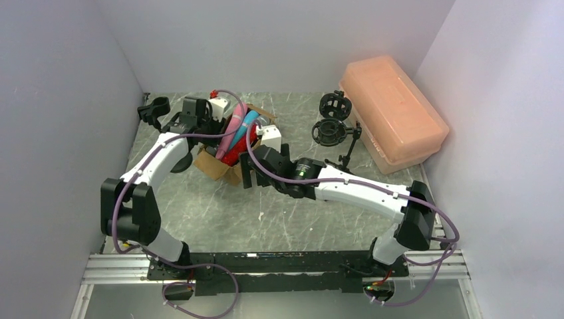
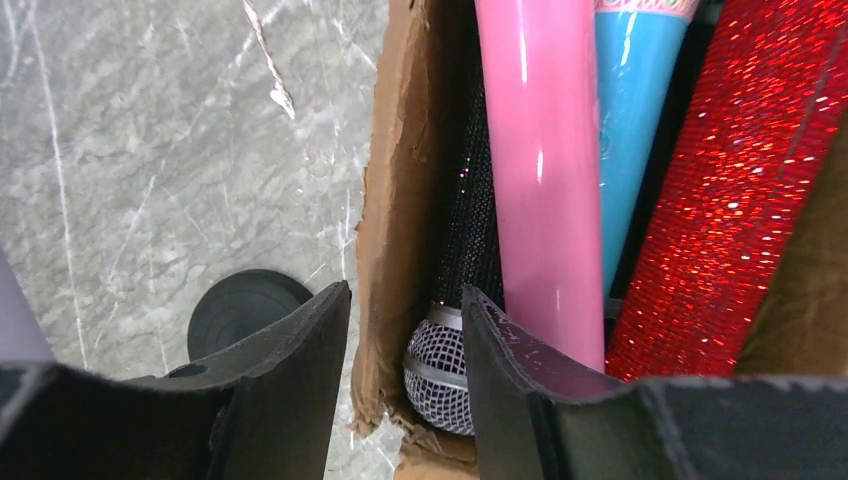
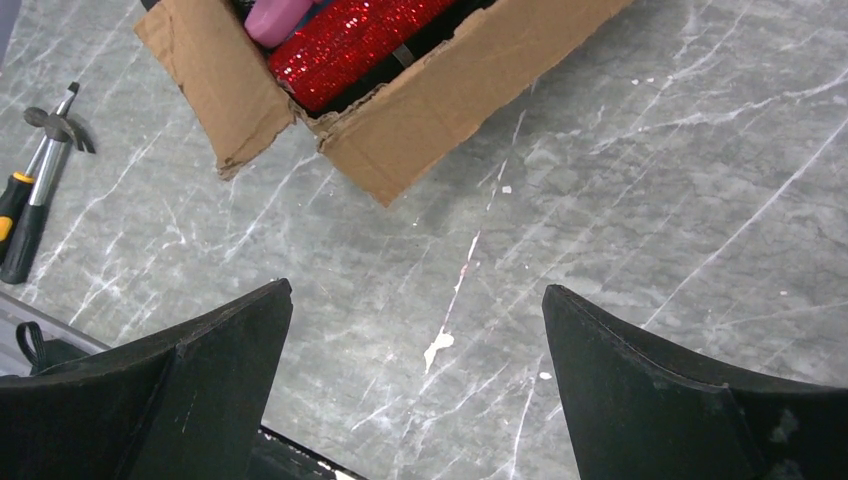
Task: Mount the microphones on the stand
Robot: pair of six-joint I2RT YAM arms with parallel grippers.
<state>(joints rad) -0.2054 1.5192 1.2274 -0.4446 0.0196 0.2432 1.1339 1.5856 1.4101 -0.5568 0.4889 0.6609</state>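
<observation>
The microphones lie bundled together in a cardboard box [image 2: 405, 200] on the table [image 2: 150, 150], towards the far left of it. From my left wrist I see a pink microphone [image 2: 545, 180] beside a blue microphone [image 2: 630, 130], with a red glitter microphone [image 2: 740, 190] on the other side of the blue one. A black microphone [image 2: 470, 240] lies against the box wall beside the pink one, its silver mesh head [image 2: 438, 375] at the near corner.

My left gripper [image 2: 405, 370] hangs over that corner with its fingers a little apart. One finger is outside the torn cardboard wall and the other is inside, over the black microphone's head. I see nothing clamped between them. A round black disc [image 2: 245, 310] sits on the table just outside the box.

My right gripper [image 3: 415, 380] is spread wide over bare table near the front of the box and holds nothing. Some hand tools [image 3: 40, 170] lie to the left in its wrist view.

From above, two black ring mounts [image 1: 330, 131] stand to the right of the box. Just beyond them is an orange plastic case [image 1: 392, 113]. A black clip stand [image 1: 154, 109] is at the far left corner.
</observation>
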